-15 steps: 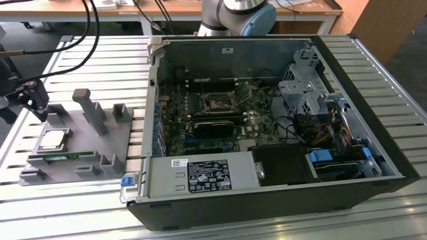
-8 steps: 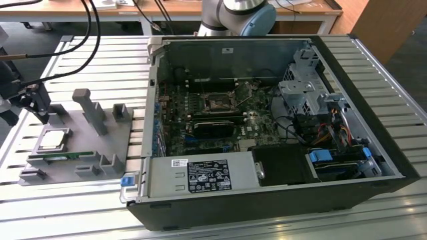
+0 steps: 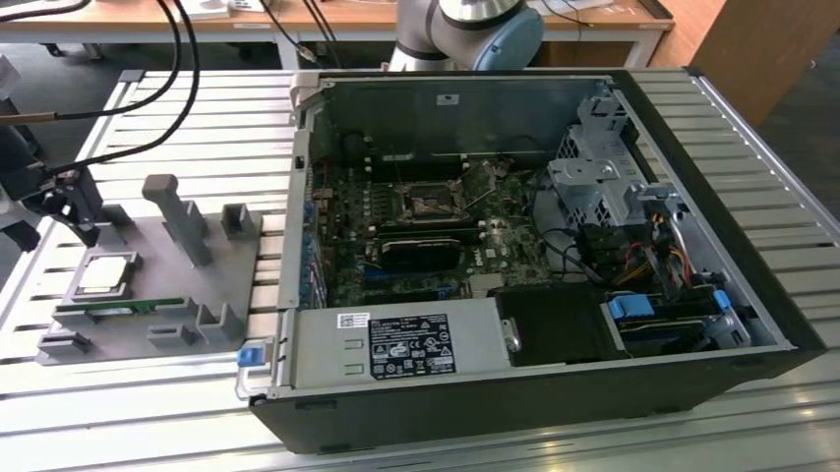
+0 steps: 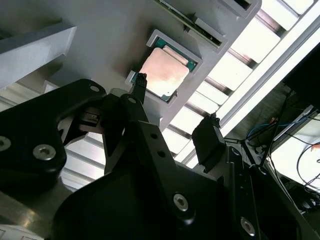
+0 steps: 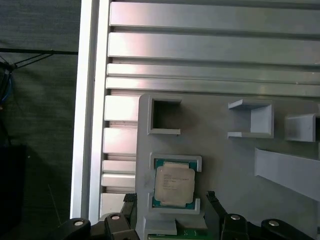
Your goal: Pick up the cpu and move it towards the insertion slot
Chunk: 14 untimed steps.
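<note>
Slatted table (image 3: 132, 418), grey fixture (image 3: 155, 287), computer case (image 3: 525, 425)

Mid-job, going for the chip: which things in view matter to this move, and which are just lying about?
For the job: chip, seated in the grey holder plate; socket inside the computer case; claw, open, not yet around the chip.
Lying about: green memory stick; power supply box; black cables.
</note>
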Each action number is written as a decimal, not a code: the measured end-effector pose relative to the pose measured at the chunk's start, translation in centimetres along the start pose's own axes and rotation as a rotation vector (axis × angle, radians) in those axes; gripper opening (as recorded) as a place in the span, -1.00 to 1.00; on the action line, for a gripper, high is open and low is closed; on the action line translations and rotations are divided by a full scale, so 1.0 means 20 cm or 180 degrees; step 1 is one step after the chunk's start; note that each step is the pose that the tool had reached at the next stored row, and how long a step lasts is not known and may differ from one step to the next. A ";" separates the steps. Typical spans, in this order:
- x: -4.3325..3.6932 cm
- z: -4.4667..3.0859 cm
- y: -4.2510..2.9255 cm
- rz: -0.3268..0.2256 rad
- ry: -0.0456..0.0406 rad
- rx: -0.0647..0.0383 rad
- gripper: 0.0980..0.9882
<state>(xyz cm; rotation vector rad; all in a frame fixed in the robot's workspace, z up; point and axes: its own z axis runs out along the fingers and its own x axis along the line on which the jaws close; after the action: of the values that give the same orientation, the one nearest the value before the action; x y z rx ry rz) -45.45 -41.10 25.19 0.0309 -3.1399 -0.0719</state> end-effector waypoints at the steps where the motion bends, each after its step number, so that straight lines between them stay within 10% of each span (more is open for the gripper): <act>1: 0.000 0.003 0.000 0.0000 0.0000 0.0000 0.23; 14: 0.000 0.037 -0.002 0.0000 0.0002 0.0000 0.23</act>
<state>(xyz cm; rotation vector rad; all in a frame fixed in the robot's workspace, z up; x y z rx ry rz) -45.45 -41.11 24.44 0.0307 -3.1393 -0.0718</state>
